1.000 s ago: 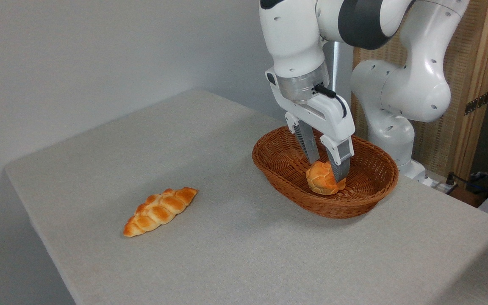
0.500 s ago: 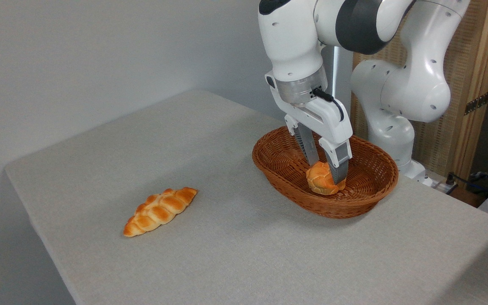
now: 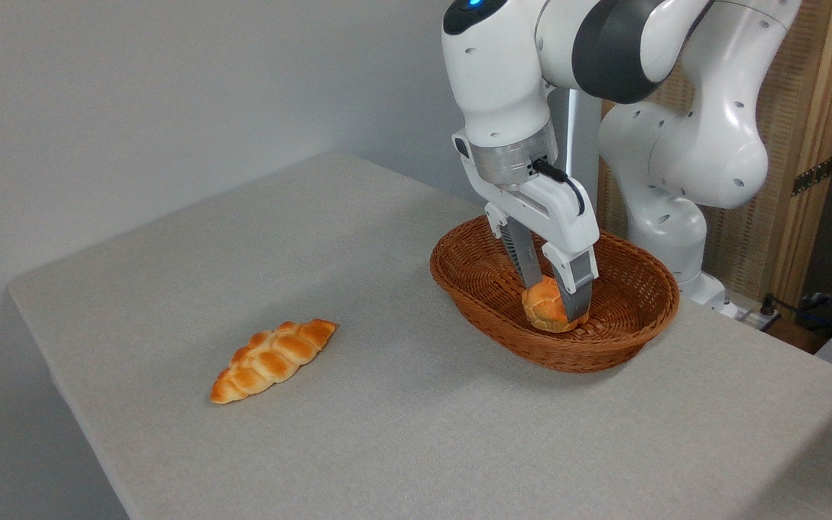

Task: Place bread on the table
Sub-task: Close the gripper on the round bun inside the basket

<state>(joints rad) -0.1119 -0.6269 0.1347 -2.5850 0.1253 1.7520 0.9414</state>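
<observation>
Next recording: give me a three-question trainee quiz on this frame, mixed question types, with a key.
1. True or false: the round bun lies on the table outside the wicker basket.
2. What is between the fingers of the gripper? A) the braided loaf B) the round bun C) nothing
3. Fill in: the braided loaf lies to the picture's ____ of the basket.

Key: 1. False, the bun is inside the basket. 2. B, the fingers stand on either side of the bun and are not closed on it. 3. Left.

orange-golden bread (image 3: 546, 303), brown woven basket (image 3: 618, 347), grey table (image 3: 387, 419)
</observation>
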